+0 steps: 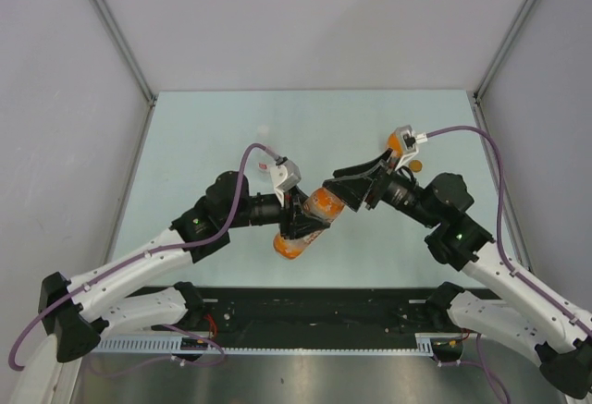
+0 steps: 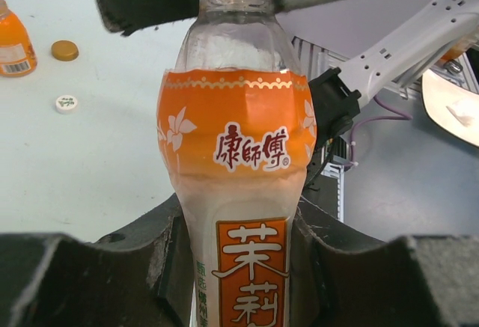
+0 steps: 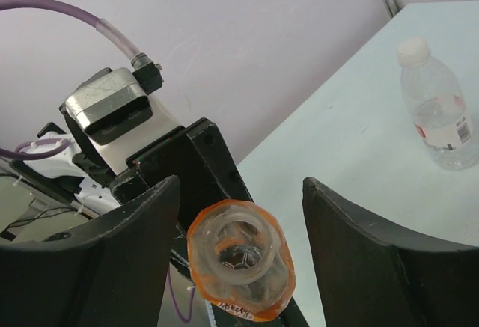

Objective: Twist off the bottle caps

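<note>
My left gripper [image 1: 298, 221] is shut on the taller orange-drink bottle [image 1: 314, 212] and holds it tilted above the table; in the left wrist view the jaws [image 2: 236, 226] pinch its lower body [image 2: 236, 147]. In the right wrist view its mouth [image 3: 239, 248] is open, with no cap on it. My right gripper [image 1: 359, 188] is open, its fingers on either side of the mouth [image 3: 241, 192] without touching. A white cap [image 2: 66, 103] and an orange cap [image 2: 64, 50] lie on the table beside the squat orange bottle [image 2: 13, 43]. The clear bottle [image 3: 435, 106] stands capped.
The clear bottle shows faintly at the far middle-left of the table [image 1: 264, 133]. The orange cap [image 1: 415, 165] and squat bottle [image 1: 398, 142] sit just behind my right wrist. Grey walls close the table in on three sides.
</note>
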{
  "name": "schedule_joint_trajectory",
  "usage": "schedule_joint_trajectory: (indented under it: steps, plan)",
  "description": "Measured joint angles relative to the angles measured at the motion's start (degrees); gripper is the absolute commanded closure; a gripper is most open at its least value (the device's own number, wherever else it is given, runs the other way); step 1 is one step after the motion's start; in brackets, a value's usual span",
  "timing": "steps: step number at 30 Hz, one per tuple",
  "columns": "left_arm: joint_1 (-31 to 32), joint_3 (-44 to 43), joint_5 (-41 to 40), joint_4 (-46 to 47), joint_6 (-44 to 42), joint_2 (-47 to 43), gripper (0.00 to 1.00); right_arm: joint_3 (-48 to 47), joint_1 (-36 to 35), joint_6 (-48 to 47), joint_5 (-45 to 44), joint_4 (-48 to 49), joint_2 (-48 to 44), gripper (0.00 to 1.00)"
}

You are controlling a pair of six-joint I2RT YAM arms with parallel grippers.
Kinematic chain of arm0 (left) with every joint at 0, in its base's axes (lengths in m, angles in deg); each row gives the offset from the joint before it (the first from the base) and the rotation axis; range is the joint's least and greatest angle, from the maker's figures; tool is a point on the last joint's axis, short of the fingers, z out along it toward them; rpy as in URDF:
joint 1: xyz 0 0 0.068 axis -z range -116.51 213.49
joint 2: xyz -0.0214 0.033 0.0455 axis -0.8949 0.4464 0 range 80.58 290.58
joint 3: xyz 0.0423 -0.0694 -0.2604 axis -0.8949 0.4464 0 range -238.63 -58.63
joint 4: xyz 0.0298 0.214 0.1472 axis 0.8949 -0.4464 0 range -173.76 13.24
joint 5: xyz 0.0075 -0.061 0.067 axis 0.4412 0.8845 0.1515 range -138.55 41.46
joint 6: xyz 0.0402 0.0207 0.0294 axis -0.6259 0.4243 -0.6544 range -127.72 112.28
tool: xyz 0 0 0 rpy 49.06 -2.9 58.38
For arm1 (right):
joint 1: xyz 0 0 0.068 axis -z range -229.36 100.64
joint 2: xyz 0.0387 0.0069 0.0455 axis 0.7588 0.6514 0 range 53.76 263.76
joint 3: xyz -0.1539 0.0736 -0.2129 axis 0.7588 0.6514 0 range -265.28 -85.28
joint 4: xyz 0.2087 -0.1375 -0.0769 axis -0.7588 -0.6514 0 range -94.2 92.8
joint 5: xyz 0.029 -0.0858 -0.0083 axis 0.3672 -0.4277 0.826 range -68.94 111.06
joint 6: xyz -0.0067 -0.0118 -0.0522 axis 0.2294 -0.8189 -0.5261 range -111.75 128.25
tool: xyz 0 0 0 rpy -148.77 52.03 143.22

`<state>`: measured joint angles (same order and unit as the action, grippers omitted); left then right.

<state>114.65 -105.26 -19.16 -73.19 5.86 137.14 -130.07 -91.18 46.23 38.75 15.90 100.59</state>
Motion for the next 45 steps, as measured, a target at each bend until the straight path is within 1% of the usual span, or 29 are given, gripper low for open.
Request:
schedule_joint_trajectory:
  steps: [3, 8, 12, 15, 16, 18, 19, 21, 22, 23, 25, 26, 28, 29, 30, 34, 39, 43, 45]
  plan:
    - [0.0, 0.0, -0.94, -0.35, -0.5, -0.02, 1.0, 0.0, 0.0, -0.35, -0.42, -0.72, -1.22, 0.3]
    - [0.0, 0.0, -2.34, -0.55, -1.05, -0.44, 1.0, 0.0, 0.0, -0.74, -0.52, -1.6, -3.28, 0.4]
    - [0.0, -0.07, -2.82, -0.72, -1.2, -0.81, 1.0, 0.0, 0.0, -1.16, -0.46, -2.58, -3.26, 0.43]
    - [0.0, -0.33, -2.93, -0.76, -1.2, -0.83, 1.0, 0.0, 0.0, -1.53, -0.28, -2.91, -2.84, 0.52]
    - [0.0, -0.44, -2.93, -0.76, -1.2, -0.83, 1.0, 0.0, 0.0, -1.62, -0.24, -2.97, -2.62, 0.63]
    - [0.0, -0.57, -3.15, -1.09, -1.18, -0.83, 1.0, 0.0, 0.0, -1.77, -0.2, -2.91, -2.08, 0.73]
    - [-0.02, -0.59, -3.17, -1.36, -1.22, -0.85, 0.99, 0.0, 0.02, -1.6, -0.26, -2.93, -1.99, 0.82]
    - [0.0, -0.59, -3.26, -1.44, -1.38, -0.9, 0.91, 0.0, 0.04, -1.49, -0.28, -2.89, -1.9, 0.94]
    - [0.0, -0.59, -3.26, -1.51, -1.55, -0.96, 0.83, 0.0, 0.04, -1.53, -0.22, -2.78, -1.9, 1.0]
    - [0.0, -0.61, -3.32, -1.55, -1.64, -1.03, 0.71, 0.0, 0.02, -1.53, -0.17, -2.64, -1.86, 1.0]
    - [0.0, -0.74, -3.74, -2.05, -2.01, -1.16, 0.64, 0.0, 0.0, -1.53, -0.17, -2.56, -1.79, 1.0]
    - [0.0, -0.9, -4.0, -2.49, -2.21, -1.2, 0.57, 0.0, 0.0, -1.55, -0.22, -2.58, -1.77, 1.0]
    - [0.11, -1.84, -5.29, -4.42, -3.17, -1.42, 0.4, 0.0, 0.0, -1.66, -0.52, -2.62, -1.79, 1.0]
    - [0.26, -2.29, -6.21, -5.49, -3.65, -1.64, 0.07, -0.07, 0.0, -1.77, -0.76, -2.69, -1.9, 1.0]
    - [0.46, -2.64, -7.85, -6.62, -4.2, -2.03, 0.01, -0.28, -0.09, -2.05, -1.18, -3.17, -2.03, 1.0]
    - [0.39, -3.45, -16.55, -10.75, -5.42, -5.75, 0.0, -3.15, 0.35, -5.95, -6.03, -9.18, -2.69, 1.0]
    - [0.31, -5.07, -27.52, -15.1, -6.64, -13.64, 0.0, -8.63, 1.31, -10.56, -13.97, -15.89, -2.27, 1.0]
    - [0.31, -5.97, -35.06, -16.61, -7.04, -19.87, 0.0, -11.63, 1.95, -14.14, -23.93, -17.64, 0.37, 1.0]
    - [0.31, -5.88, -37.9, -16.92, -7.1, -22.75, 0.0, -12.28, 1.95, -16.52, -30.49, -17.27, 2.89, 1.0]
